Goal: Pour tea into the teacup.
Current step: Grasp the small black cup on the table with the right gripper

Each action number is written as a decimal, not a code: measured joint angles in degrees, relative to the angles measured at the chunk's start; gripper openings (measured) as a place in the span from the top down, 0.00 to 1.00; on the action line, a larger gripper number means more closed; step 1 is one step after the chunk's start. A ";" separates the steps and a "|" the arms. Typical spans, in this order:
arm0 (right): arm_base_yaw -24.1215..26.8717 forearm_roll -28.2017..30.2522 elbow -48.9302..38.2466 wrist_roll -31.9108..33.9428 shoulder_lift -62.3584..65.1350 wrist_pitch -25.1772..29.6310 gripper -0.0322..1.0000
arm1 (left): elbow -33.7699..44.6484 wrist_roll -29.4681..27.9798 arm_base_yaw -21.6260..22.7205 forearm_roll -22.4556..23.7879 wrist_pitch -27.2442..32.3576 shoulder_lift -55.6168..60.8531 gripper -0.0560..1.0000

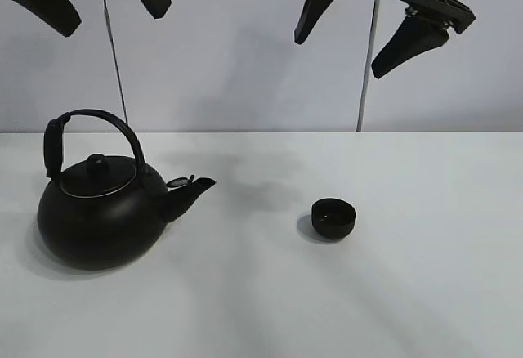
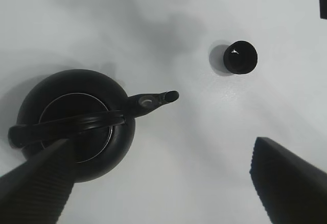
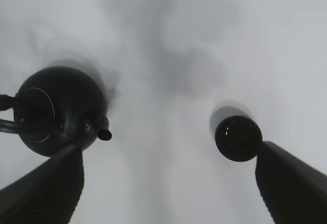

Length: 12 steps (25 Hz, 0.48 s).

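While both arms hang high above the white table (image 1: 425, 293) in the exterior high view, the left gripper (image 1: 114, 19) at 11 o'clock and the right gripper (image 1: 341, 55) at 1 o'clock each have their fingers spread apart with nothing between them. On the table, the black kettle (image 1: 102, 215) stands upright at 8 o'clock, with its lid on and its arched handle raised. Its spout (image 1: 194, 188) points toward 3 o'clock. The teacup (image 1: 334, 217) (small, low, matte black) stands upright on the table at 3 o'clock from the kettle, well apart from it and touching nothing else.

Seen from the left wrist, the left gripper (image 2: 162, 144) is parted wide and empty, well above the table. The kettle (image 2: 107, 86) lies partly behind one ribbed finger (image 2: 36, 188). Its spout (image 2: 163, 97) aims roughly toward the teacup (image 2: 240, 57), which stands clear of the other finger. A small bright glint shows inside the cup, but whether it holds liquid cannot be told.

From the right wrist, the right gripper (image 3: 169, 150) is likewise spread and grips nothing. The kettle (image 3: 56, 106) appears beside one finger (image 3: 46, 188) and the teacup (image 3: 238, 138) just beside the other, both far below on the table, with bare white surface between them.
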State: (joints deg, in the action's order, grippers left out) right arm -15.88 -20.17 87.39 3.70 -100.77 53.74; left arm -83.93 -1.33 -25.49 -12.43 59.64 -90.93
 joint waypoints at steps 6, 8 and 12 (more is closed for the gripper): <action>0.00 3.19 0.00 -3.14 0.00 3.78 0.36 | 0.00 0.00 0.00 0.00 0.00 0.00 0.32; 0.00 6.67 0.00 -4.59 0.00 5.75 0.36 | 0.00 0.00 0.00 0.00 0.00 0.00 0.32; -1.69 15.49 -0.06 -11.22 0.00 8.95 0.36 | 0.00 0.00 0.00 0.00 0.00 0.00 0.32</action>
State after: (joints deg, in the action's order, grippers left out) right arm -17.57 -4.68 87.33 -7.51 -100.77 62.69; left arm -83.93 -1.33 -25.49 -12.43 59.64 -90.93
